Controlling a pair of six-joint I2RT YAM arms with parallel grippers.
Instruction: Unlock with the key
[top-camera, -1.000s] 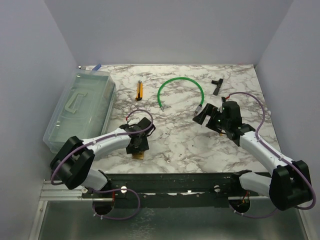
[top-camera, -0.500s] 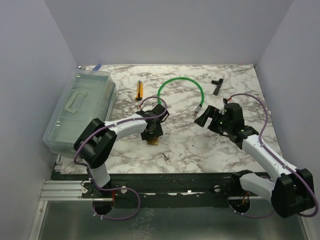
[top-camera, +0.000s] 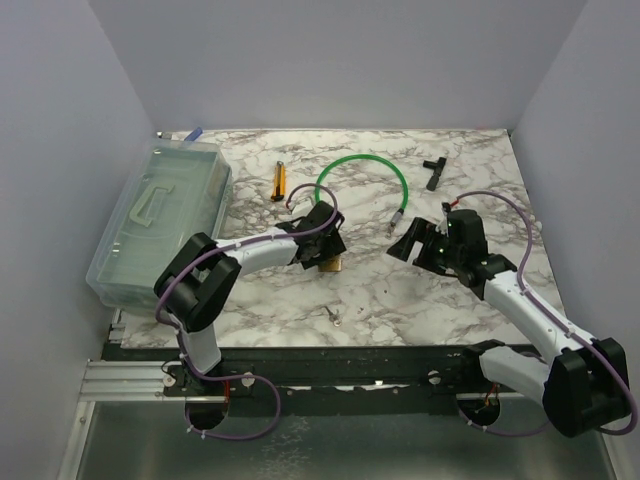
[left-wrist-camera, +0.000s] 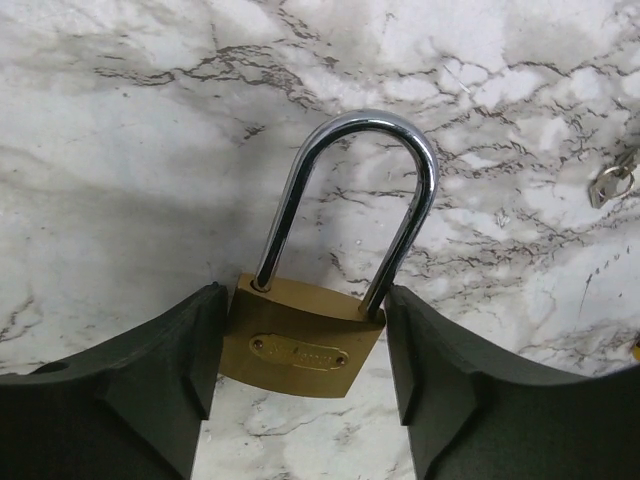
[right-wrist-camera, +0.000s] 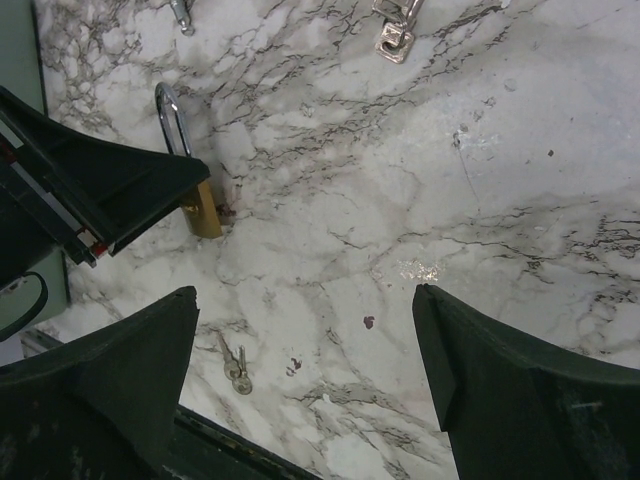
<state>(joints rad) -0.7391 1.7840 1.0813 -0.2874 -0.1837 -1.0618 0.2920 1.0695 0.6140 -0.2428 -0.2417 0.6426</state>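
Key (right-wrist-camera: 238, 368), lying near the padlock (left-wrist-camera: 300, 350), looks tiny, light, stiff, slippery, so pinch its head; right gripper (right-wrist-camera: 305, 295) gapes empty, left gripper (left-wrist-camera: 305, 300) brackets the padlock, grip unclear.

key (top-camera: 332, 316): bare table (top-camera: 400, 300) all round, you can drop in from above or from the right | beyond it: left arm (top-camera: 250, 250) and brass padlock (top-camera: 331, 264) (left fingers (left-wrist-camera: 150, 390) flanking its body) bar your way | back: green cable (top-camera: 360, 158) loop | left edge: plastic box (top-camera: 165, 215) | right gripper (right-wrist-camera: 305, 292): its fingers (right-wrist-camera: 500, 400) spread over bare marble
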